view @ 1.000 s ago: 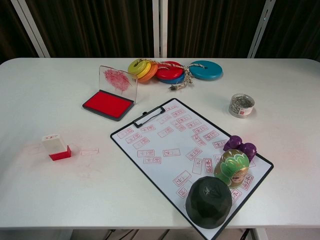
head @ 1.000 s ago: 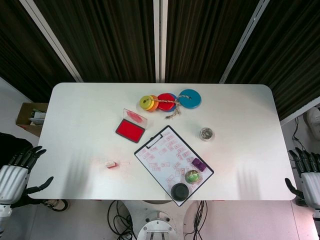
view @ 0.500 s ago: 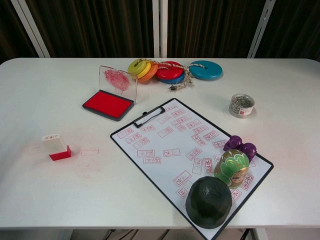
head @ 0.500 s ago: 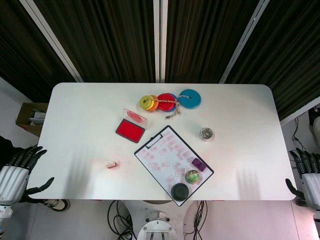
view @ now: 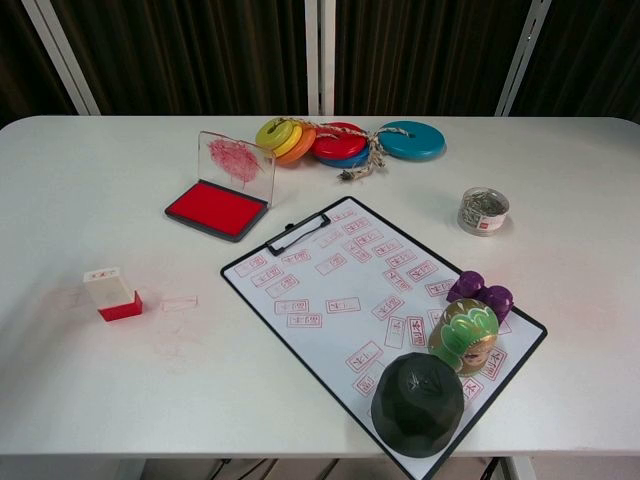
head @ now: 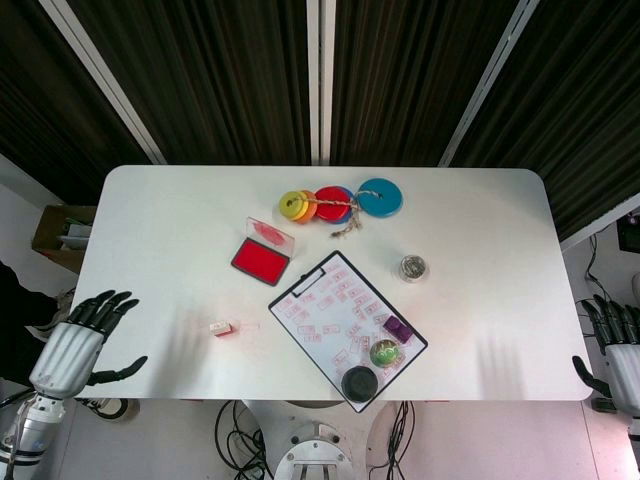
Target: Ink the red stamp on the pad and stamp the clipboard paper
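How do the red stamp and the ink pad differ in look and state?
The red stamp is a small block, white above a red base; the ink pad is a flat, wider red tray. The stamp stands closed, the pad's clear lid is raised. Both rest untouched on the table.

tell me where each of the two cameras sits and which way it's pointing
Head view: high above the near edge, looking straight down on the whole table; the open left hand and right hand show at the bottom corners.
Chest view: low at the near edge, looking across toward the dark curtain; no robot body shows.
Shared: ink pad, red stamp, clipboard.
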